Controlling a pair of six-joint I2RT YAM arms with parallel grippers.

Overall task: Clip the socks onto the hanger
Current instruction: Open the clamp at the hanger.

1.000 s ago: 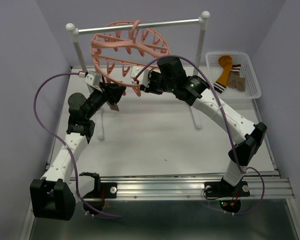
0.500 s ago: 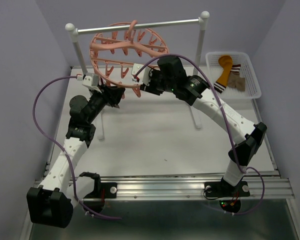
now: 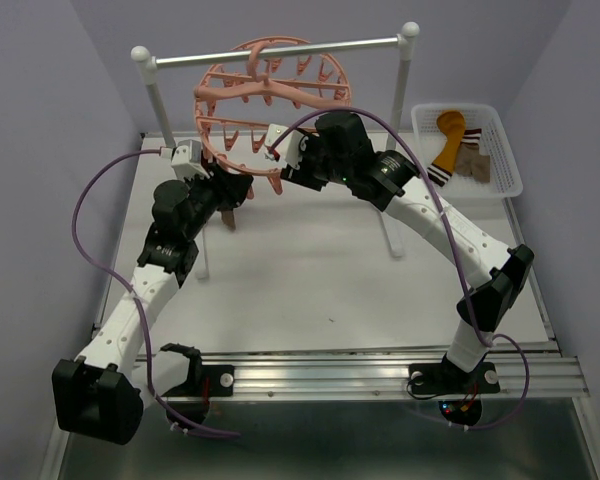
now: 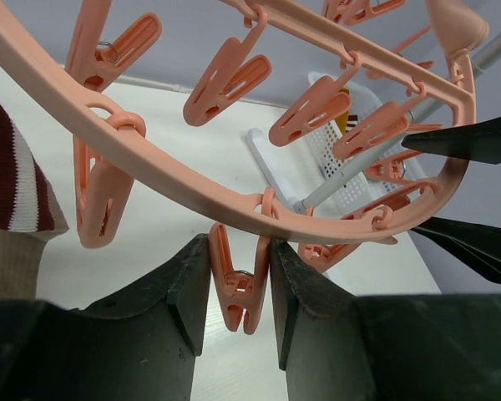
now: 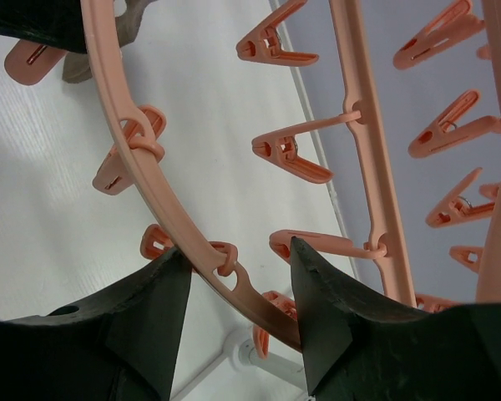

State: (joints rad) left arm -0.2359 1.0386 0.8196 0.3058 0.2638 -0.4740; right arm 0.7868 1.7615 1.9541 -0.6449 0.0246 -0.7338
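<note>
Your top camera looks down from above and behind the arm bases, taking in the whole table (image 3: 310, 270) and the rail (image 3: 180, 58) at the near edge. Both wrist cameras sit very close under the hanger (image 3: 265, 90), looking across and down. The left one has a clip (image 4: 238, 284) low in frame and faces the basket (image 4: 321, 154). All three views share the hanger's ring.

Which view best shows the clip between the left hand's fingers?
The left wrist view: the clip sits close up between the fingers of the left hand, hanging from the hanger ring. From above it is too small to pick out. The right wrist view shows many clips; which is this one, I cannot tell.
</note>
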